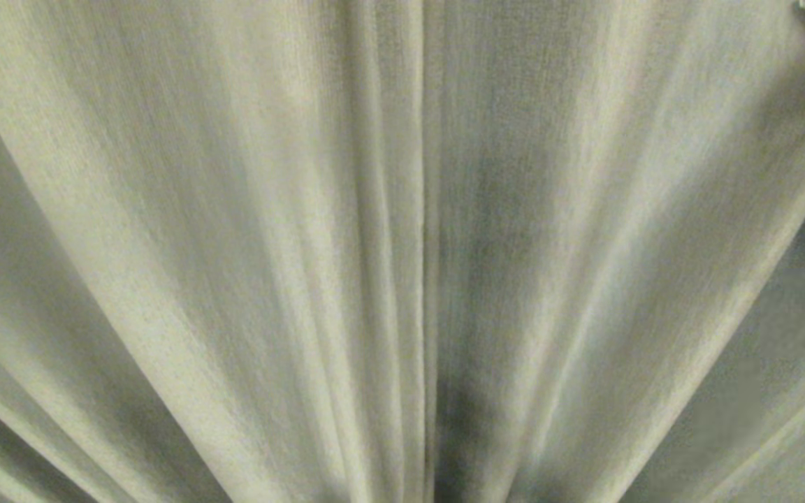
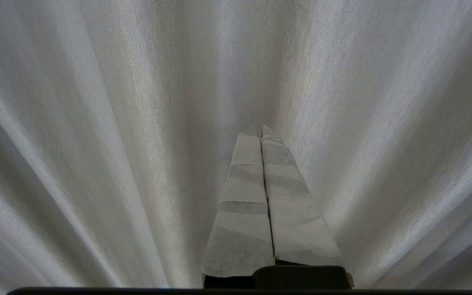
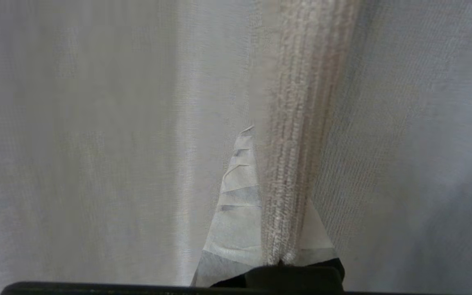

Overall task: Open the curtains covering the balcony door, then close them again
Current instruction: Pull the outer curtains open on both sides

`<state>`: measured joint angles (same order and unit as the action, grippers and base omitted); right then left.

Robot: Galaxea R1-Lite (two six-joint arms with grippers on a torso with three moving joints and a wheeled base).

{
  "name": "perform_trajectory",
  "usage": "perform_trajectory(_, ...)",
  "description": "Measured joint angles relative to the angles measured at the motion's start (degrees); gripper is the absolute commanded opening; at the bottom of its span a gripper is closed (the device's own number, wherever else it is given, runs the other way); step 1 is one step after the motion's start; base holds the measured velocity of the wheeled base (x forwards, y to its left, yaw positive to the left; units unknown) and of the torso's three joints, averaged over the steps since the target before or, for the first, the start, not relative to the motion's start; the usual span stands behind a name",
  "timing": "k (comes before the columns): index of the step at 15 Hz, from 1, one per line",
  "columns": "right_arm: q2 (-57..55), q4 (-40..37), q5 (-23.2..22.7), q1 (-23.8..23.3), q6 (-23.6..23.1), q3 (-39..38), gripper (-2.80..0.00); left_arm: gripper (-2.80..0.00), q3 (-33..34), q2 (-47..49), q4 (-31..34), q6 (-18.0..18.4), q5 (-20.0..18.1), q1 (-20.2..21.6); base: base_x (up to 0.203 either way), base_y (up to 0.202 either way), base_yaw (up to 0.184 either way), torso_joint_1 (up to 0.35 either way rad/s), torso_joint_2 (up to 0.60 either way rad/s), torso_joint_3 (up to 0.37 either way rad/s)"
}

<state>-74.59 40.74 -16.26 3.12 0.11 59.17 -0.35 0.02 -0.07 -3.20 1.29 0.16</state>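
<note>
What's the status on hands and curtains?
Right hand shut on a curtain edge fold. Left hand shut, empty, facing the curtains. Curtains fill the head view; balcony door hidden.

Left gripper [image 2: 260,130], seen from its wrist camera: two tape-wrapped fingers [image 2: 244,196] pressed flat together, tips pointing toward twelve o'clock, holding nothing. Right gripper [image 3: 260,135], from its own wrist camera: taped fingers [image 3: 238,196] clamped on a fold of the curtains [image 3: 297,143], tips toward twelve o'clock.
</note>
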Motion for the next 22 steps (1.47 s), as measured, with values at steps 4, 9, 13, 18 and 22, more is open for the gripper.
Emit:
perform_trajectory(4,0.69,-0.65,0.00,-3.21,0.22,-0.16,-2.80,-2.80,0.00,0.00,0.00,-0.02,0.00,0.00,0.000,0.000,0.000,0.000,0.00,0.000)
perform_trajectory(9,1.27,-0.39,-0.07,-10.35,0.24,0.67,-2.80,-2.80,0.00,0.00,0.00,0.00,0.00,0.00,0.000,0.000,0.000,0.000,0.00,0.000)
perform_trajectory(13,1.50,-1.21,-0.13,-17.28,0.33,2.22,-2.80,-2.80,0.00,0.00,0.00,-0.01,0.01,0.00,0.000,0.000,0.000,0.000,0.00,0.000)
perform_trajectory(18,0.61,-6.27,-0.11,-27.06,0.30,6.76,-2.80,-2.80,0.00,0.00,0.00,-0.02,0.00,0.00,0.000,0.000,0.000,0.000,0.00,0.000)
perform_trajectory(22,-1.97,-9.71,0.09,-34.17,-0.13,11.65,-2.80,-2.80,0.00,0.00,0.00,-0.02,0.00,0.00,0.000,0.000,0.000,0.000,0.00,0.000)
